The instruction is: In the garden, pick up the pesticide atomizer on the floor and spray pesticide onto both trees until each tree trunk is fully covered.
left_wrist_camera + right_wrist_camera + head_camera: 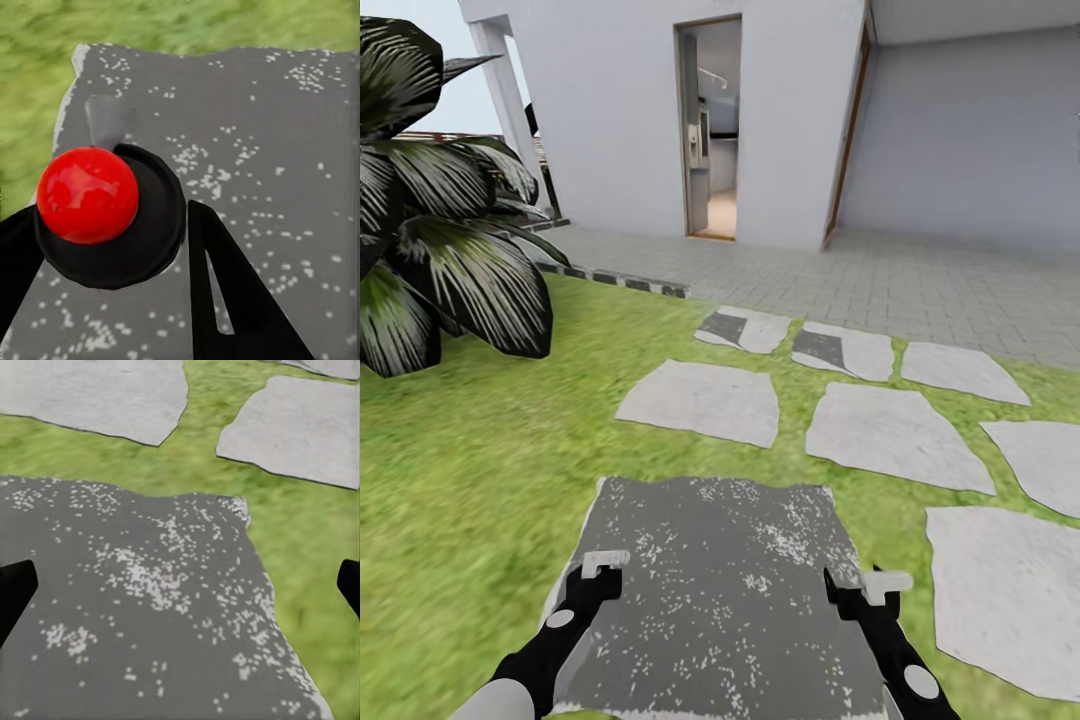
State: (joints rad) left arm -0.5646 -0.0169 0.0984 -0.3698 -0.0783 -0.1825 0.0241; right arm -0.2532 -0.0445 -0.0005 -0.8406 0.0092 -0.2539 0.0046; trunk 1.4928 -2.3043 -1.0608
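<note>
while the left hand [112,247] pinches the pesticide atomizer [88,195] | right hand [180,585] spread, empty | picked up; both trees not sprayed yet

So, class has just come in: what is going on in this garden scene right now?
A two-armed robot stands on the lawn facing a white house. Its left hand is closed around the pesticide atomizer, a small black thing with a red ball. The right hand hangs open and empty. Both are held low over a dark grey slab dotted with whitish specks. Pale stepping stones lead ahead, and a dark leafy plant is at left.
</note>
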